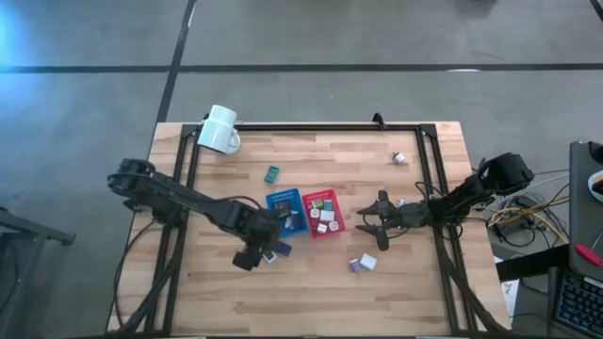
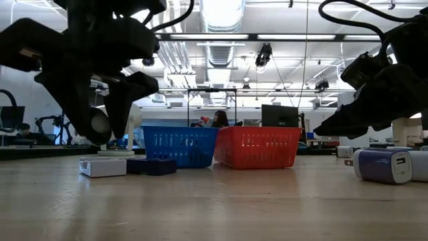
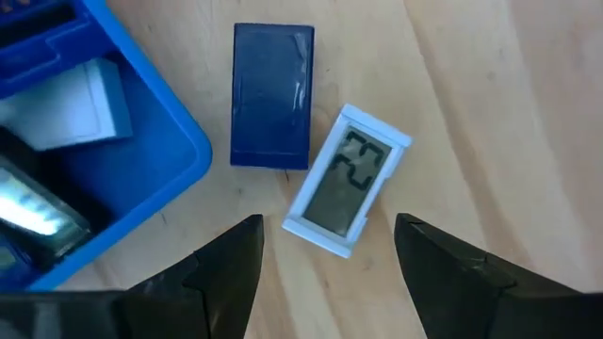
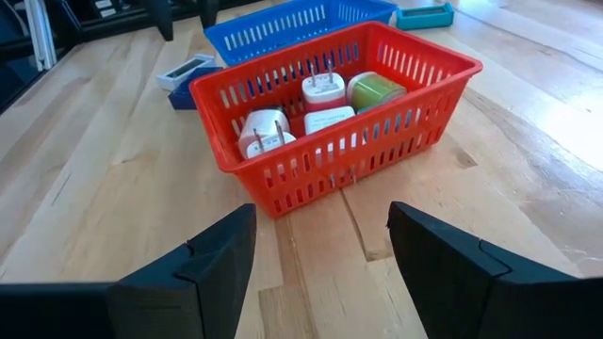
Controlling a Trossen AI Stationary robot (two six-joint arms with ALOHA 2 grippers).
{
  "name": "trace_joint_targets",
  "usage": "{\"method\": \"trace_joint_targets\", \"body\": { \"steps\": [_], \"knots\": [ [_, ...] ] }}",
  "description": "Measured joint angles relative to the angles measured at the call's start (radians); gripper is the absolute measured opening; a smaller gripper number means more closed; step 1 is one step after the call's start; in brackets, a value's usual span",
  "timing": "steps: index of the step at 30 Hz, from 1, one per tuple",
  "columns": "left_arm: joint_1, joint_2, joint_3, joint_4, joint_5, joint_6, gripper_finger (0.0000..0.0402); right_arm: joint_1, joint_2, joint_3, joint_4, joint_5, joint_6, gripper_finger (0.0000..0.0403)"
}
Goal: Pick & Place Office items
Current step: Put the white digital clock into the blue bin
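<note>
Left end effector (image 3: 328, 247) open over white LCD item (image 3: 346, 181).
Dark blue item (image 3: 272, 95) at its 10 o'clock; right end effector (image 4: 322, 235) open facing red basket (image 4: 367, 146).

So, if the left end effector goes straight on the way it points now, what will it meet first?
Most likely the white-framed item lying tilted on the table, just ahead of the open left end effector and roughly between its fingers. The dark blue item lies beyond it. How far down it is remains unclear.

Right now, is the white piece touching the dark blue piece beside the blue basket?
Touching. In the left wrist view a long side of the white piece meets a corner of the dark blue piece with no wood between.
</note>
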Motion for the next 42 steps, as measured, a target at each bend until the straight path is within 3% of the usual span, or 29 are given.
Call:
{"method": "trace_joint_targets", "body": {
  "steps": [10, 17, 42],
  "knots": [
    [0.000, 0.047, 0.068, -0.060, -0.074, 0.197, 0.0243, 0.000, 0.000, 0.000, -0.004, 0.000, 0.004, 0.0235],
    [-0.001, 0.085, 0.098, -0.098, -0.077, 0.257, 0.0243, 0.000, 0.000, 0.000, -0.004, -0.010, 0.022, 0.0235],
    [-0.047, 0.160, 0.131, -0.081, -0.008, 0.227, 0.0243, 0.000, 0.001, 0.000, -0.007, -0.024, 0.026, 0.0235]
  ]
}}
